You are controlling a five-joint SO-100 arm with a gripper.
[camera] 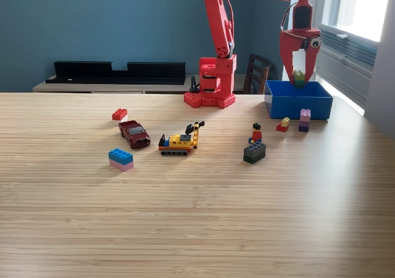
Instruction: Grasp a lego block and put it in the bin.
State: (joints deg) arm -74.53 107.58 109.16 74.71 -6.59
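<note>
**Red arm held a green block over the blue bin**

The red arm [217, 31] stood on its base at the far edge of the wooden table [185, 228], reaching across toward the exterior view's right. Its gripper [299, 74] hung pointing down directly above the blue bin [299, 102], and between the jaws sat a small green lego block [299, 76] with a bit of yellow on it, pinched there just above the bin's rim. The bin itself rested on the table at the exterior view's right, near the window.

Just in front of the bin lay a small red-and-yellow piece [283, 125] and, beside it, a pink-and-purple stack [305, 120]. Nearer the middle stood a little toy figure [256, 133] touching a dark grey block [254, 152]. Toward the centre sat a yellow toy digger [181, 141] on black tracks, with a dark red toy car [134, 133] to its left in the exterior view. A blue block on a pink one [121, 159] lay farther from me, and a lone red block [120, 113] lay closer. A long black tray [117, 71] sat on the low counter against the blue wall, and a dark wooden chair [256, 74] stood behind the table.
</note>
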